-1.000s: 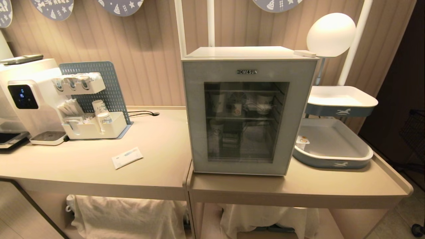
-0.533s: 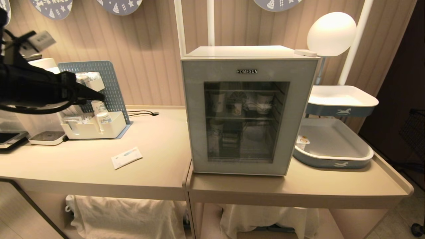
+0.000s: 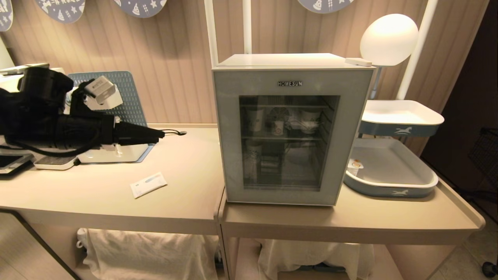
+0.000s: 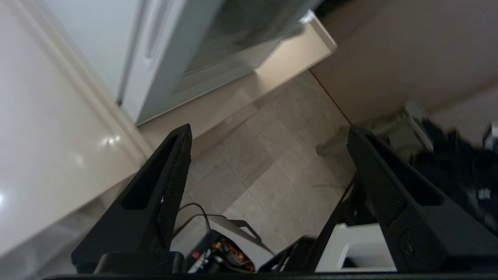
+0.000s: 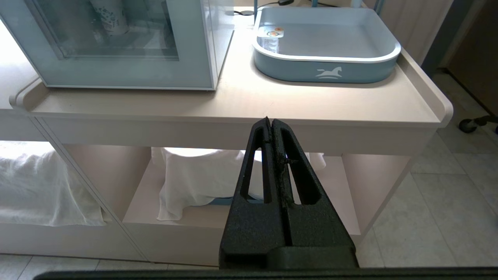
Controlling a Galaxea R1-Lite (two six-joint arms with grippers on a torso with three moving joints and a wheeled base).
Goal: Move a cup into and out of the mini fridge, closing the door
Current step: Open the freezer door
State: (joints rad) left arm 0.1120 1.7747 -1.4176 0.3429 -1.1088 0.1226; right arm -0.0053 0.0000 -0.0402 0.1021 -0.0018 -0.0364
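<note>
Head view: cups [image 3: 353,166] in fridge, likely light, thin-walled; grip below the rim. Left gripper [image 3: 155,135] jaws apart, right gripper [image 5: 270,121] together; door [image 3: 288,136] shut.

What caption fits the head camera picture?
Left gripper reaches toward the closed mini fridge; cups wait inside.

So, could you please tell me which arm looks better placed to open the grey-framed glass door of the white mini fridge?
Probably the left: the left gripper is raised at counter height, open, pointing toward the closed grey-framed glass door. The right gripper is shut, below the counter edge.
</note>
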